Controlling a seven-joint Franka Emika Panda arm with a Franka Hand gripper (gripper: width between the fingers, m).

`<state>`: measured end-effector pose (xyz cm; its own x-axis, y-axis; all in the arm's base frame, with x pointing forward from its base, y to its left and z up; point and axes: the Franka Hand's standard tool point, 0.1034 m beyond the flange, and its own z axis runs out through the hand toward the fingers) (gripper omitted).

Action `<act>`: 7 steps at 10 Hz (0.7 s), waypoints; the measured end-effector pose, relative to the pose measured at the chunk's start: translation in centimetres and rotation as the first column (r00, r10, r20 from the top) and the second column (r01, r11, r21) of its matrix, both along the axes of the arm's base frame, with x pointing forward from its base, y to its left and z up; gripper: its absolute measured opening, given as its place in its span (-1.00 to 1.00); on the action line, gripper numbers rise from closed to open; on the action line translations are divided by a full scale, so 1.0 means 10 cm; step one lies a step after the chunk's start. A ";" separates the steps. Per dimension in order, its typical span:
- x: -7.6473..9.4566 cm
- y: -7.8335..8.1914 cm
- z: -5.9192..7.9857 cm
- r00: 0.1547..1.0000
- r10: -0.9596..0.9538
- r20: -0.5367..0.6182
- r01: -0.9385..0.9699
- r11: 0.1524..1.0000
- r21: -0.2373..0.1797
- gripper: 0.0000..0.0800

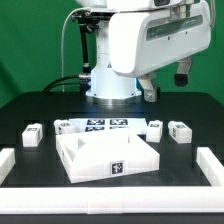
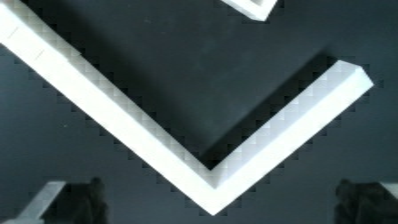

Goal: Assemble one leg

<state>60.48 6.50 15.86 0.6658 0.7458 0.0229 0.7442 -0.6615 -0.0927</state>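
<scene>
Several small white legs with tag markers stand on the dark table in the exterior view: two on the exterior view's left [image 1: 33, 134] [image 1: 62, 127] and two on its right [image 1: 153, 128] [image 1: 180, 131]. The big white tray [image 1: 70, 150] lies in front of them. My gripper [image 1: 182, 72] hangs high above the table at the exterior view's upper right, far from every leg. In the wrist view the gripper [image 2: 214, 200] is open and empty, with its dark fingers [image 2: 63, 200] wide apart. No leg shows in the wrist view.
The marker board [image 1: 100, 125] lies behind the tray. A low white fence borders the table's left [image 1: 6, 165], right [image 1: 210, 165] and front. One fence corner fills the wrist view as a white V [image 2: 125, 110]. The robot base [image 1: 108, 80] stands at the back.
</scene>
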 end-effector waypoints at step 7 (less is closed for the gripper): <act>0.00 0.00 0.00 1.000 0.000 0.000 0.000 1.000 -0.001 0.63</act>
